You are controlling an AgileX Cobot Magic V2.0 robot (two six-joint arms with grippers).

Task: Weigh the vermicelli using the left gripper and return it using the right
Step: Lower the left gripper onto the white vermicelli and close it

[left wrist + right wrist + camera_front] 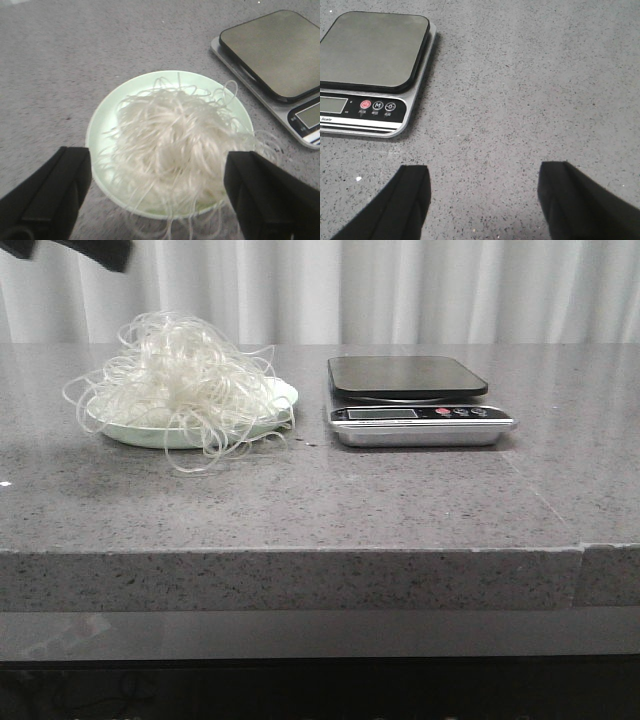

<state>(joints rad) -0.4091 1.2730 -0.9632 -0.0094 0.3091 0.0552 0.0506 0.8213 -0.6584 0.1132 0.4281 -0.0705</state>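
Observation:
The vermicelli [185,380] is a fluffy tangle of thin white strands heaped on a pale green plate [275,408] at the table's left; some strands hang over the rim. In the left wrist view the vermicelli [175,140] fills the plate [100,125]. My left gripper [159,160] is open above the heap, fingers on either side and clear of it. A dark part of the left arm [95,250] shows at the front view's top left. My right gripper [485,172] is open and empty over bare table beside the scale [370,50].
The kitchen scale [415,400], with a dark empty platform and silver base with display and buttons, stands right of the plate; it also shows in the left wrist view [275,55]. A grey speckled stone table [400,500] has its front edge close; a white curtain hangs behind.

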